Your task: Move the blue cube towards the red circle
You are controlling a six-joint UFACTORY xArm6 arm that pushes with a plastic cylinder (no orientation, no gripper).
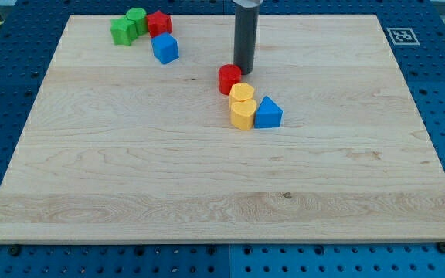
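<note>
Tip parked by the red circle, blue cube sitting far off at the view's top left.

No jaws on this rig: my tip [243,72] is a bare rod end, gripping nothing, resting just at the view's upper right of the red circle [229,79], touching or nearly so. Near to far: wide bare wooden board [207,201] is lying open toward the view's bottom; mid-board a blue triangular block [268,113] is touching two yellow blocks [242,107], red circle just above them. Blue cube [164,49] is sitting well apart from it. Beyond it, a red block [159,23] and two green blocks [129,25] are crowding the top edge. Count: two blue, two red, two yellow, two green.
</note>
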